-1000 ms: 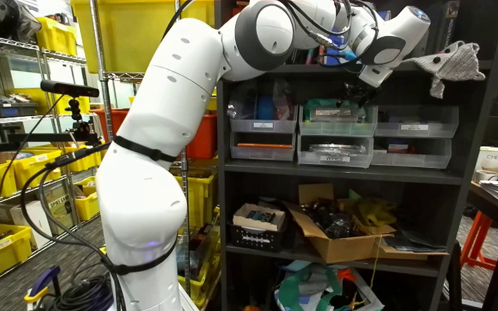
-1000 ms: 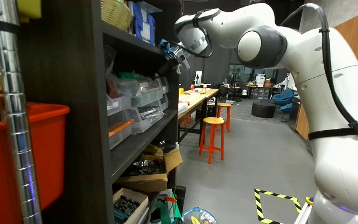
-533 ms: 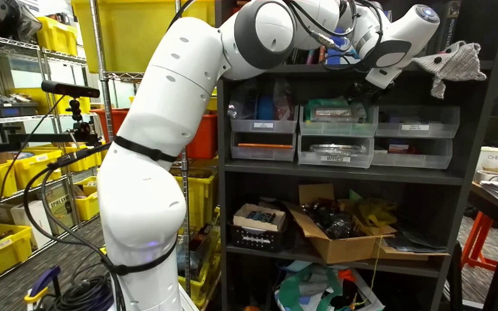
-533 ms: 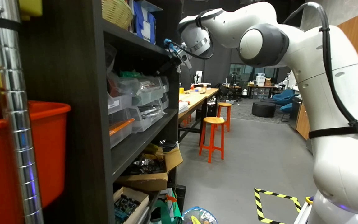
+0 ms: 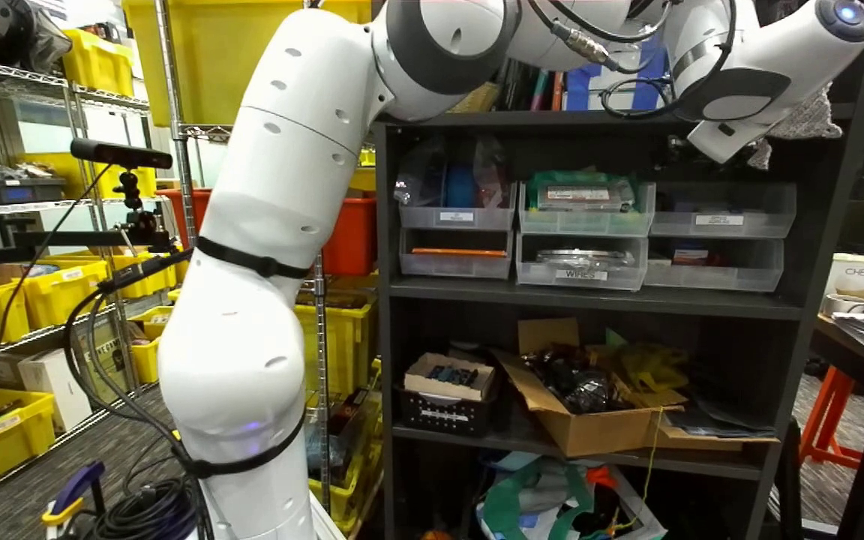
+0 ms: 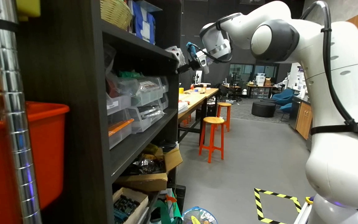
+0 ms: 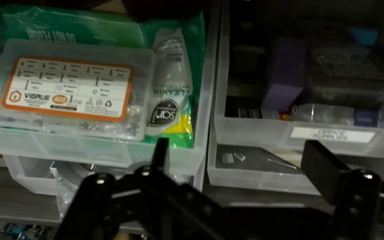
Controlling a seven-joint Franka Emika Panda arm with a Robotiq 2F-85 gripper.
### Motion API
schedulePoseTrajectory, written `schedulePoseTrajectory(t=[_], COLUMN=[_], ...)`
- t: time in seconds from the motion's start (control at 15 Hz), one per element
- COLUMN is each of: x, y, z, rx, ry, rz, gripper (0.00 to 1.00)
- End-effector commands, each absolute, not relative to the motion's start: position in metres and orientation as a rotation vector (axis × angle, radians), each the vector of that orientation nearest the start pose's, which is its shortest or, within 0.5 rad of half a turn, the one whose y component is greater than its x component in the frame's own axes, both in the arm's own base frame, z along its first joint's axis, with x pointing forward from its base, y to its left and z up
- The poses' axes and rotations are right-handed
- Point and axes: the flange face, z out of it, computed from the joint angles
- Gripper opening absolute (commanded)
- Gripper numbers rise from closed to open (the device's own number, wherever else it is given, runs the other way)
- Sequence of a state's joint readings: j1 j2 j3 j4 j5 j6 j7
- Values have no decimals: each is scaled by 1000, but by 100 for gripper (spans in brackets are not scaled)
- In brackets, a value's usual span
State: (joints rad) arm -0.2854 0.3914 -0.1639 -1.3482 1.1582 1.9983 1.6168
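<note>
The hand (image 7: 238, 143) is spread nice and wide, black fingers (image 7: 323, 171) well apart along the bottom of the wrist view. Upper left of that frame there's a see-through VIGRUE case (image 7: 67, 88), lying over part of a green packet (image 7: 172, 66) in a clear bin (image 7: 88, 150). Upper right is the OFFICE SUPPLIES bin (image 7: 258, 133), kinda dark inside, but I can make out a purple box (image 7: 283, 73). In an exterior view the hand sits near the top center, just beside a grey knitted toy (image 6: 175, 53) at the edge of the dark shelving (image 6: 138, 143); can't tell if they're touching. Lower down there, a cardboard box (image 6: 143, 182) sits with its flaps up.
</note>
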Motion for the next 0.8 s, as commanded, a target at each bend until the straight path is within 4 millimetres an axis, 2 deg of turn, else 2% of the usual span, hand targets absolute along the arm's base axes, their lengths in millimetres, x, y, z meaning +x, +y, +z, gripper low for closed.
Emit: schedulePoseTrajectory(t=[0.0, 0.2, 0.47, 0.73], x=[642, 626, 614, 619], y=[-260, -268, -272, -257], z=[548, 529, 519, 517], rx=[-732, -802, -829, -821], ry=[2051, 2172, 2416, 2637], rz=[521, 565, 440, 282], gripper=[100, 100, 100, 100])
